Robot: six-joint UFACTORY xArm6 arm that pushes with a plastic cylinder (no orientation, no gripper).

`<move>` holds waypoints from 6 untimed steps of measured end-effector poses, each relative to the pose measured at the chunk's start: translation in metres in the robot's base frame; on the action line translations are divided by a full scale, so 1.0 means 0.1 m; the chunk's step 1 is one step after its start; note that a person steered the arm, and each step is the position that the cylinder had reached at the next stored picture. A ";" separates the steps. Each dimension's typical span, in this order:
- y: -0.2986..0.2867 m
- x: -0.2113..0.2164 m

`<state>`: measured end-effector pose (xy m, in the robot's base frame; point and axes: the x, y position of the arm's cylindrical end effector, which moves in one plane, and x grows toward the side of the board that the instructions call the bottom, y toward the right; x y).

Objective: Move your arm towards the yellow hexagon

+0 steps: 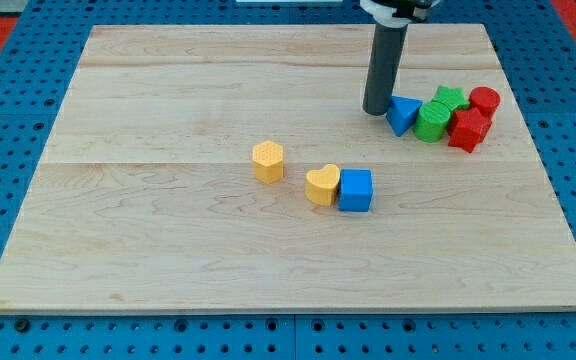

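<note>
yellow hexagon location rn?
The yellow hexagon sits near the board's middle, just to the view's left of the yellow heart; my tip is far off toward the view's upper right, beside the blue triangle.

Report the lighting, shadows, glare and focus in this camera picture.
Camera view: light is even and soft, with no glare on the wooden board. The yellow hexagon and blue cube cast only faint, short shadows. Focus is sharp on the blocks. My tip is crisp, just to the view's left of the blue triangle. The board's far edge looks narrower than its near edge, from perspective.
</note>
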<state>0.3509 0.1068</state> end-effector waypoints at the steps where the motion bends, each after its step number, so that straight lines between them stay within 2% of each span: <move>1: -0.01 -0.15; 2: -0.24 -0.32; 4: -1.44 -0.63; 5: -2.17 -0.60; 6: -2.72 -0.33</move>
<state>0.3182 -0.1650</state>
